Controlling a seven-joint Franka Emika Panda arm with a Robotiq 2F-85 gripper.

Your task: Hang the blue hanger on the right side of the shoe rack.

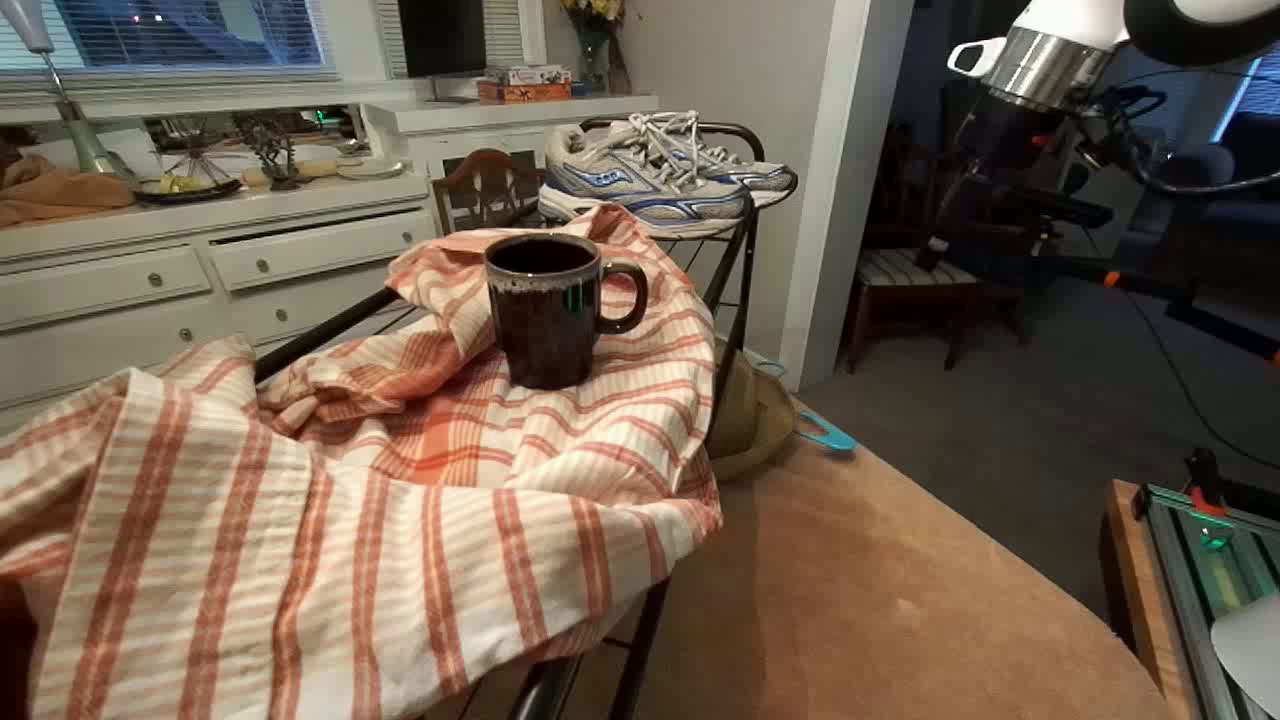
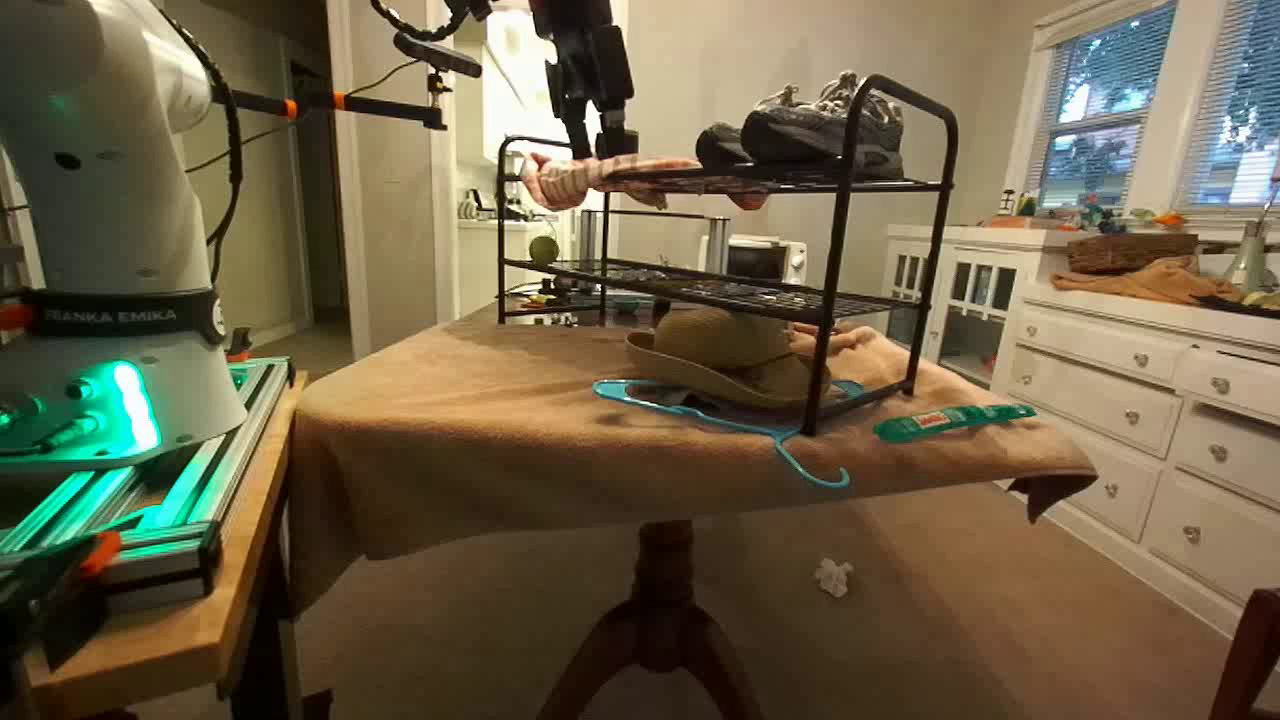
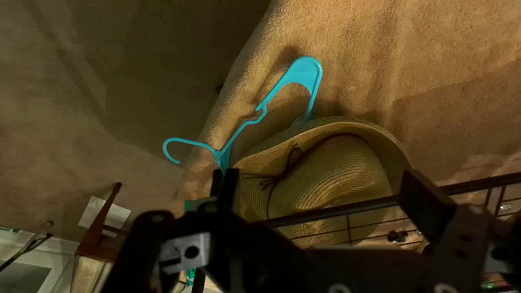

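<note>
The blue hanger lies on the cloth-covered table beside the shoe rack's foot. Its neck (image 2: 783,437) and hook point past the table edge in an exterior view. Its rounded end (image 1: 830,438) shows in an exterior view, and most of its outline (image 3: 303,73) shows in the wrist view; part is hidden by the straw hat. The black shoe rack (image 2: 832,290) stands on the table; a side rail (image 1: 325,330) shows from above. My gripper (image 2: 598,148) points down and overlaps the rack's top level in that view. Its fingers (image 3: 319,183) are wide apart and empty, above the hat and a rack bar.
A straw hat (image 2: 720,345) lies under the lowest shelf, against the hanger. Shoes (image 1: 650,190), a striped cloth (image 1: 350,560) and a dark mug (image 1: 545,320) are on the top shelf. A green packet (image 2: 930,423) lies by the table's edge. A round green object (image 2: 543,248) sits on the lower shelf.
</note>
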